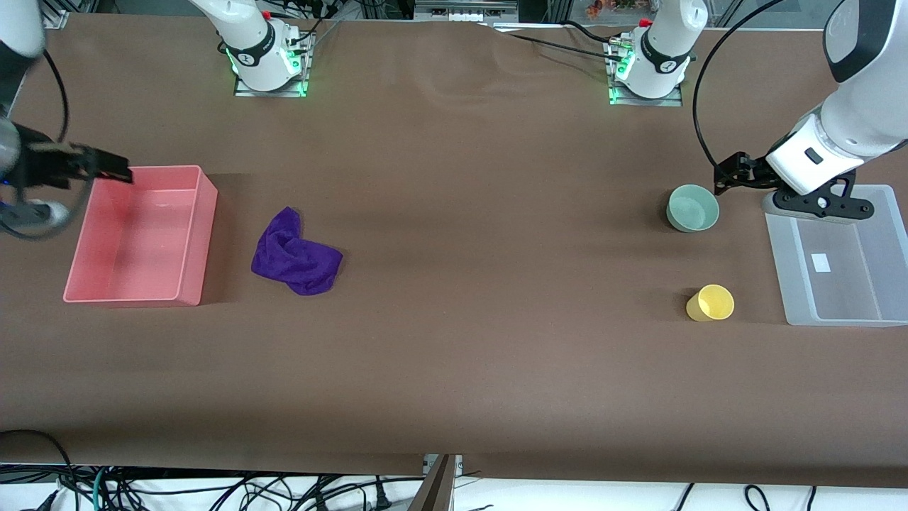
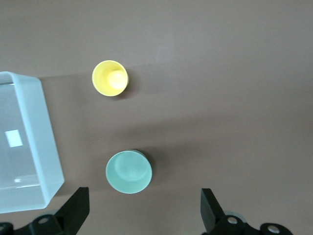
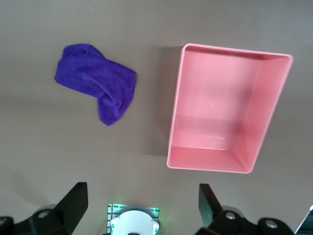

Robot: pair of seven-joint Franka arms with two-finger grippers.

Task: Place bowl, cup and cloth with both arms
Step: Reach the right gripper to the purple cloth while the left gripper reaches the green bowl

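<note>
The left end effector point(image 1: 734, 172) hangs in the air with its two black fingers spread wide and empty, high above and a little to the side of the small round pale mint-green bowl point(image 1: 693, 207), which stands upright on the brown worktop point(image 1: 454, 341) just beside the translucent clear plastic bin point(image 1: 844, 298). In the left wrist view the bowl point(image 2: 128, 172) lies between the spread fingertips point(image 2: 78, 205) and slightly toward the bin's side, so the bowl looks like the first thing this arm means to take, with the wide opening suited to spanning its rim. The small bright yellow plastic cup point(image 1: 710, 303) also stands upright on the worktop, apart from the bowl, nearer the front camera than it and well clear of this end effector; it too sits near the clear bin point(image 2: 29, 147), which probably serves as the drop place for both vessels. At the right arm's end of the table, the right end effector point(image 1: 106, 167) hovers over the rim of the empty pink rectangular plastic tub point(image 1: 191, 234), fingers likewise parted and holding nothing. The deep purple crumpled fabric cloth point(image 1: 294, 255) lies loose on the worktop beside that tub, apart from it and away from the right end effector, in easy reach of this arm, and the pink tub point(image 3: 205, 161) seems its likely destination. None of the three things has yet been placed.
</note>
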